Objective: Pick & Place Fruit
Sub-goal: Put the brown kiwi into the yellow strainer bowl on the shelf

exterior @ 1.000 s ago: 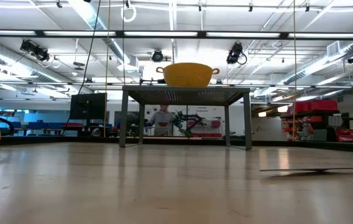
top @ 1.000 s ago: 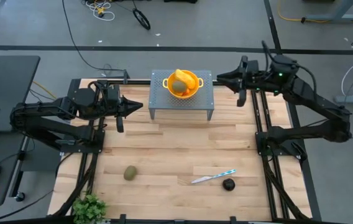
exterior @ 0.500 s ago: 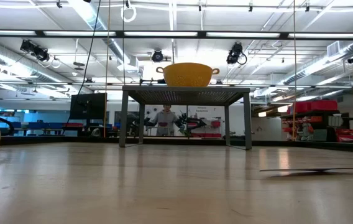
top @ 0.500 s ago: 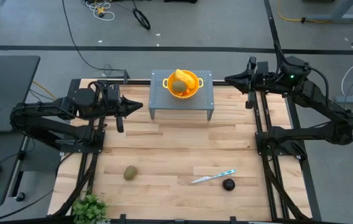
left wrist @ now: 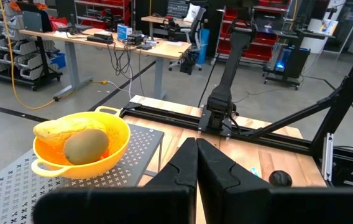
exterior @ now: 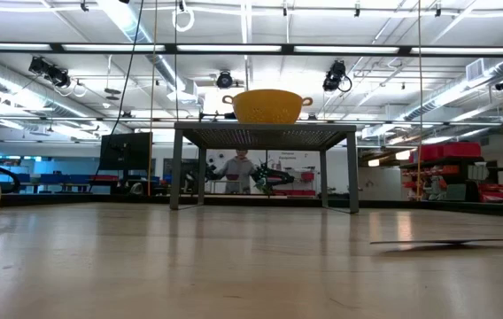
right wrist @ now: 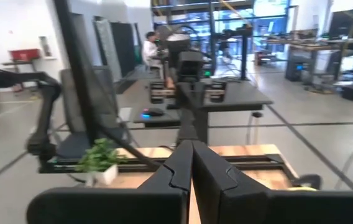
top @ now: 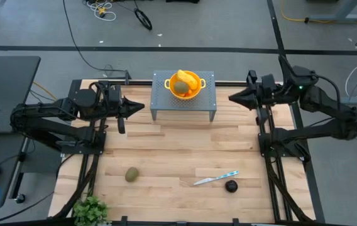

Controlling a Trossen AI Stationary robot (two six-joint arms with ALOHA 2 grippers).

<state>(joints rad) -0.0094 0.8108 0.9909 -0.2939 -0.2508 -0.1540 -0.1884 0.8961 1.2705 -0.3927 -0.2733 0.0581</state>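
Your right claw (top: 232, 98) has pulled back from the yellow bowl (top: 185, 84) toward the frame's right, now pinched shut and empty.
Your left claw (top: 141, 105) waits shut, left of centre; one olive-brown fruit (top: 131, 175) lies lower left on the desk (top: 166, 150), the dark round fruit (top: 230, 186) lower right.

Pale blond wood-plank surface (top: 166, 150), striped lengthwise by its board seams. Grey perforated metal stand (top: 159, 88), dotted all over with small holes. Bright yellow perforated two-handled bowl (top: 194, 91) holds a yellow-orange oblong fruit (top: 186, 78) and an olive-brown oval fruit (top: 181, 85). Second olive-brown oval fruit (top: 131, 174) on the wood. Dark, near-black round fruit (top: 230, 186). Slim silver knife with pale blue handle (top: 215, 178). Small green leafy plant (top: 90, 209). Both arms matt black.
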